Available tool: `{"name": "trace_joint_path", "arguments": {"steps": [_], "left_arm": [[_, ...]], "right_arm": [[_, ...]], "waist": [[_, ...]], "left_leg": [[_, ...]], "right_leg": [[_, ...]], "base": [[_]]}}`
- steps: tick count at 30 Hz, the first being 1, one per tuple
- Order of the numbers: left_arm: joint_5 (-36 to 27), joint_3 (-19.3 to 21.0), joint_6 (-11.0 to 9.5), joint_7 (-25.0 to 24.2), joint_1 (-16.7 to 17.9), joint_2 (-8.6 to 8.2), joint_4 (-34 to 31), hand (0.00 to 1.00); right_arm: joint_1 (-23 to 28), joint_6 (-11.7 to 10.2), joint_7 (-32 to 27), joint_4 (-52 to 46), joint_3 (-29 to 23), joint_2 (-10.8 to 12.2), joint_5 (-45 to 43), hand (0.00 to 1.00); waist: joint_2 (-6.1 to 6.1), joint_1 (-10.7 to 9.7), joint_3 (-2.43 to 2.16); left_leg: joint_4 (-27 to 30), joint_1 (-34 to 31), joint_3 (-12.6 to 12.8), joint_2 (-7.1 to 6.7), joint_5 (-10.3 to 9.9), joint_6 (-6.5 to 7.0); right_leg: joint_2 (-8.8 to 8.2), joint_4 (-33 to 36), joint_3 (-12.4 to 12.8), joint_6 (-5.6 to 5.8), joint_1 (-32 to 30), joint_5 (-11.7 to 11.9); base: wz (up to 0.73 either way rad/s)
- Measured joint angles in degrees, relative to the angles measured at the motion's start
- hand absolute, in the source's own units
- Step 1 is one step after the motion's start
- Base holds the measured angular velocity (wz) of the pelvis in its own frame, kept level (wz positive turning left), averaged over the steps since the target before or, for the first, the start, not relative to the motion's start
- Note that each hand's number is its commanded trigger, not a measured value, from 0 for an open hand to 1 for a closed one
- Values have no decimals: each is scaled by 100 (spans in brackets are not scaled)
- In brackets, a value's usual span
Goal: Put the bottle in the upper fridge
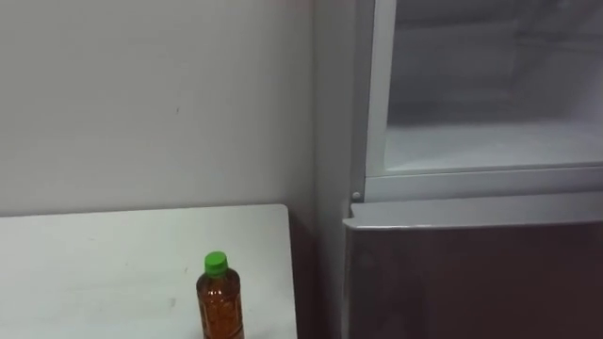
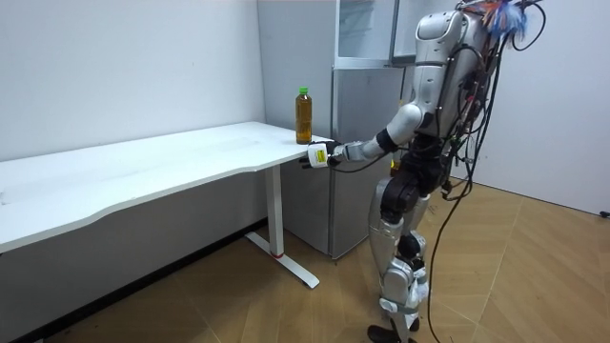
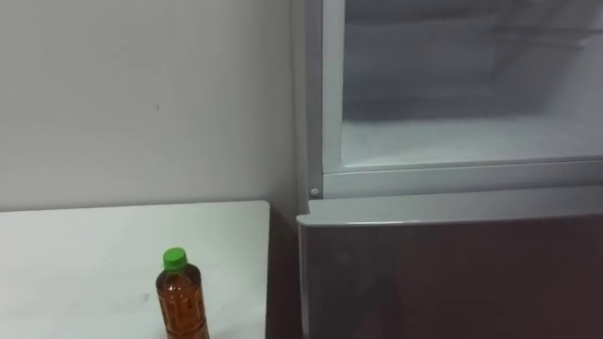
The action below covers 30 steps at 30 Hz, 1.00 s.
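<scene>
Presently, item in hand: a green-capped plastic bottle [image 1: 220, 297] of brown drink, upright on the white table [image 1: 104, 268], close to the table's right edge, which lies just beside the fridge [image 1: 332, 141]; nothing touches it. The robot stands before the fridge's dark lower door [image 1: 471, 282], by that same end of the table. Left hand [image 2: 319, 155]: held out low, just off the table's right edge and below the bottle's base, apart from the bottle; whether its fingers are spread or curled cannot be told. Step judged: reach and grasp, not yet made. To do it well: raise the hand above the table's edge first, approach the bottle from the side at mid-body, below the tapering shoulder, close round it squarely, and lift straight up before swinging right, since a tall narrow bottle so near an edge would tip off readily if nudged. Upper compartment [image 1: 490, 141]: appears open, pale floor bare, bounded by a light frame [image 1: 379, 94] on its left and a sill [image 1: 480, 181] at its front, above the lower door. Open room: bare table to the left of the bottle and none to spare on its right; the carry will likely need height enough to clear the sill and must pass inside the left frame.
</scene>
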Motion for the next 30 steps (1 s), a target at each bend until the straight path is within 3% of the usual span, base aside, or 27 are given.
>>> {"name": "trace_joint_path", "arguments": {"steps": [2,4,12,17,19,20,22,23,24,25,26,27,28,30], "left_arm": [[-6,11,-44,0,0,0,51,0],[-9,14,-113,0,2,-1,125,0],[-17,64,-243,3,48,78,127,0],[-265,132,-352,3,58,265,187,0],[-465,466,-354,169,123,398,449,0],[-470,526,-280,283,141,491,731,0],[-433,698,353,859,379,882,1965,0],[-349,676,527,999,486,935,2244,0],[-128,686,829,1272,700,976,2621,0],[172,674,1087,1428,910,970,2882,0],[279,672,1191,1479,973,950,2982,0],[480,624,1413,1502,1047,826,3092,0],[738,599,1529,1470,1079,683,3093,0],[965,511,1580,1447,1021,581,3097,0]], "right_arm": [[-18,-40,-1,-580,-5,16,-23,0],[-55,-213,-17,-1051,-8,92,-39,0],[280,-218,-43,-3012,19,145,-123,0],[390,-136,-37,-3967,62,147,-150,0],[443,-60,-54,-4285,161,149,-375,0],[446,-4,-55,-4325,178,153,-399,0],[482,282,-44,-4741,208,143,-527,0],[490,336,-43,-4814,240,132,-519,0],[495,377,-43,-4899,241,110,-514,0],[494,382,-55,-4969,232,63,-532,0],[493,382,-60,-4996,223,38,-536,0],[492,382,-85,-5085,208,-38,-540,0],[490,382,-109,-5172,206,-113,-555,0],[478,385,-106,-5356,240,-193,-562,0]], "waist": [[7,-4,2],[-8,-1,-10],[-14,91,-5],[-62,227,-4],[-88,320,-19],[-84,319,-17],[-89,314,15],[-98,303,34],[-123,287,98],[-174,309,204],[-188,309,239],[-185,317,278],[-156,358,293],[-126,438,299]], "left_leg": [[8,10,-15,-14,8,-5],[79,5,-47,-20,8,-7],[100,-40,-41,-10,10,-11],[104,-131,-43,11,9,-16],[118,-151,-43,22,11,-20],[123,-151,-41,28,10,-21],[243,-207,-47,98,-69,-113],[290,-223,-50,109,-79,-117],[348,-256,-52,121,-92,-116],[410,-316,-51,131,-96,-110],[432,-364,-51,147,-99,-104],[494,-517,-52,169,-115,-79],[534,-644,-63,163,-112,-62],[603,-748,-67,162,-114,-42]], "right_leg": [[7,-21,-3,-10,8,8],[12,-37,-11,-13,35,5],[47,-39,140,-22,-53,10],[107,-43,310,-72,-135,71],[132,-47,360,-99,-169,88],[140,-49,370,-105,-168,92],[191,-68,361,-143,-171,112],[192,-69,346,-147,-169,113],[188,-59,308,-150,-171,114],[169,-27,267,-154,-206,116],[156,-13,246,-154,-245,117],[144,-9,224,-130,-339,132],[118,26,210,-106,-450,143],[87,74,163,-81,-532,152]], "base": [[0],[3],[-10],[-22],[-18],[-15],[-12],[6],[19],[23],[25],[19],[15],[3]]}}
